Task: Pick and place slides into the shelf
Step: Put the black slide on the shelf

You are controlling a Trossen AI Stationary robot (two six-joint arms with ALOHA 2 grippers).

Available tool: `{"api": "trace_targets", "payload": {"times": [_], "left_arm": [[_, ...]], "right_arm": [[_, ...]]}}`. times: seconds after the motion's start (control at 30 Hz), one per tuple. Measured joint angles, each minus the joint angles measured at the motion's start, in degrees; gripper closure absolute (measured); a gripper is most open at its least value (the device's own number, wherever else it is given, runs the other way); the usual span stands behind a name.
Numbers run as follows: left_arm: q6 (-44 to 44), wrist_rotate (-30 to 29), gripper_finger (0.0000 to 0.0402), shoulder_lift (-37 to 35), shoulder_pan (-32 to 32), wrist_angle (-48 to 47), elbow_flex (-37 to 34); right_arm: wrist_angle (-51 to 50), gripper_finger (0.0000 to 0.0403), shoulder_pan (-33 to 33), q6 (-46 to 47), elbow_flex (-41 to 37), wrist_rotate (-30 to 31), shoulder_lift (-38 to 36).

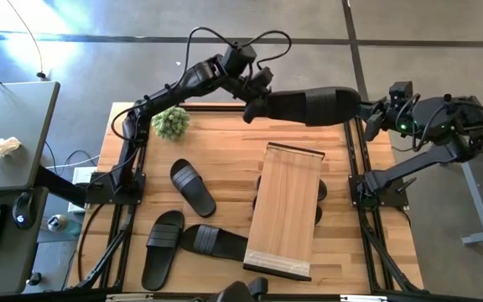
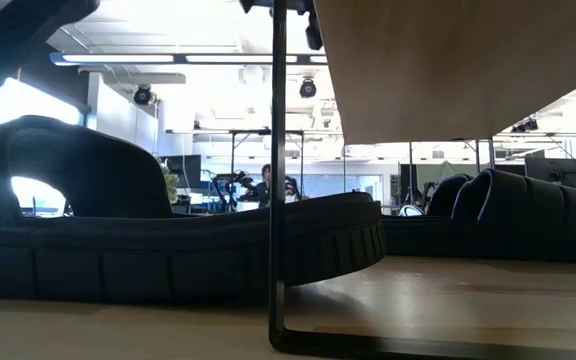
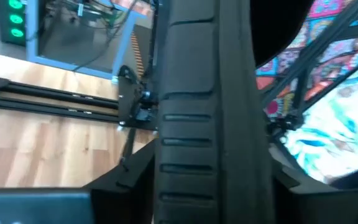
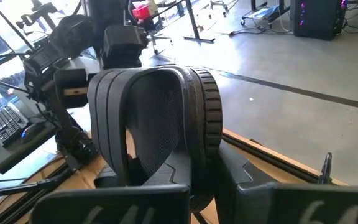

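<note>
Along the upper middle of the high view, a black slide (image 1: pixel 317 106) hangs above the worktop (image 1: pixel 225 143) edge between both arms. Right gripper (image 1: pixel 367 113) is clamped on one end of it; left gripper (image 1: pixel 254 105) meets the other end, fingers parted around the sole. Lower right of centre stands the shelf (image 1: pixel 285 210), slides tucked beneath it. Three more slides (image 1: pixel 193 186) lie lower left.
</note>
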Motion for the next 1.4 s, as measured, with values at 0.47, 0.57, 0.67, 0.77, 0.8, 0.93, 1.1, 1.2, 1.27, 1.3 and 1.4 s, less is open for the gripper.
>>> {"api": "trace_targets", "payload": {"times": [0.47,0.57,0.67,0.77,0.8,0.93,1.1,1.2,1.27,1.3,1.4], "left_arm": [[-2.25,-2.66,0.0353,-0.48,-0.12,-2.48,-0.02],[-2.34,-3.85,0.0337,-0.57,0.07,-4.92,-0.02],[-2.36,-5.24,0.0339,-0.57,0.17,-7.39,-0.02],[-2.32,-5.12,0.0353,-0.6,0.17,-9.55,-0.02],[-2.33,-4.95,0.0353,-0.81,0.17,-10.64,-0.02],[-2.0,-2.19,0.0353,-1.48,0.1,-16.41,-0.02],[-1.24,2.36,0.0345,-2.43,-0.46,-29.48,-0.02],[1.13,1.78,0.0343,-2.54,-2.46,-35.6,-0.02],[1.73,1.92,0.0349,-2.54,-4.47,-38.87,-0.04],[1.85,2.25,0.0353,-2.54,-5.56,-38.97,-0.04],[0.97,2.83,0.0353,-2.54,-8.96,-38.67,-0.04]], "right_arm": [[-4.91,0.0346,0.0,2.94,0.0,-1.6,0.05],[-5.92,0.033,0.02,1.7,0.02,-2.95,-0.11],[-9.93,0.0319,0.02,3.27,0.02,-4.31,-0.17],[-17.5,0.0309,0.02,8.31,0.04,-5.99,-0.17],[-18.71,0.0306,0.02,10.05,0.02,-6.67,-0.17],[-14.98,0.0293,0.02,7.3,0.17,-9.4,-1.22],[-17.8,0.0289,0.02,14.03,-0.29,-5.44,-3.77],[-17.9,0.0289,0.02,13.66,-0.28,-1.73,-5.55],[-18.12,0.0289,-0.02,14.35,-0.28,1.01,-6.38],[-18.01,0.0289,0.0,14.51,-0.29,1.62,-6.55],[-17.78,0.0289,0.0,13.5,-0.31,0.46,-6.57]]}}
